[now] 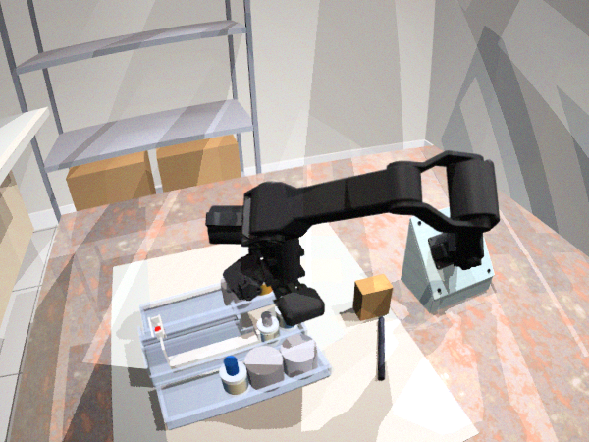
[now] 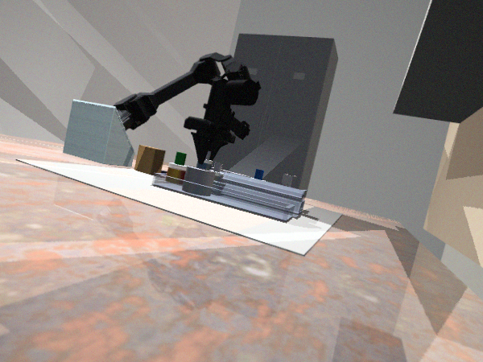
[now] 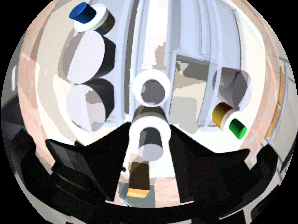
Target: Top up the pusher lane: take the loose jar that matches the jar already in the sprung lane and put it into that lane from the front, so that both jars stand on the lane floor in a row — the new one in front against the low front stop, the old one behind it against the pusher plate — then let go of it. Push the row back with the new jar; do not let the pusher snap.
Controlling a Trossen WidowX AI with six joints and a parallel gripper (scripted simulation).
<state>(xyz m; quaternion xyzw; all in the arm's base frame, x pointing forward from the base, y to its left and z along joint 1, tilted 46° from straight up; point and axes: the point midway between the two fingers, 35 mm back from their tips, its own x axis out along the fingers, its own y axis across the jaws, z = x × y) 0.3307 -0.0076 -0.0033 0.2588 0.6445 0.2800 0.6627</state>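
Tray (image 1: 221,414) (image 2: 258,210) first, over to the left of the claw (image 1: 284,314) (image 2: 207,160) (image 3: 150,131) as I watch from above, with a red-dotted white piece (image 1: 156,326) at its far-left end. Moving right, nearer me than the claw, here's the blue-capped jar (image 1: 234,378) (image 2: 259,174) (image 3: 95,19), then two grey tubs in a row with it. Across on the claw's other side there's another grey tub (image 1: 230,292) (image 2: 198,181) (image 3: 231,89), with the green-capped jar (image 2: 175,174) (image 3: 224,116) beside it. Just left of the claw, in the middle lane, stands the old jar (image 1: 267,331) (image 3: 151,90), grey cap up.

And the claw itself: closed on the new jar (image 3: 150,142), a matching grey-capped one! It's at the lane's front end, right in front of the old jar; whether its bottom meets the floor, I can't tell. Right of the claw, clear of the tray, sit the wooden block (image 1: 373,297) (image 2: 150,158) (image 3: 139,175) and a dark rod (image 1: 381,349), then the arm's pale wedge base (image 1: 417,275) (image 2: 90,130).
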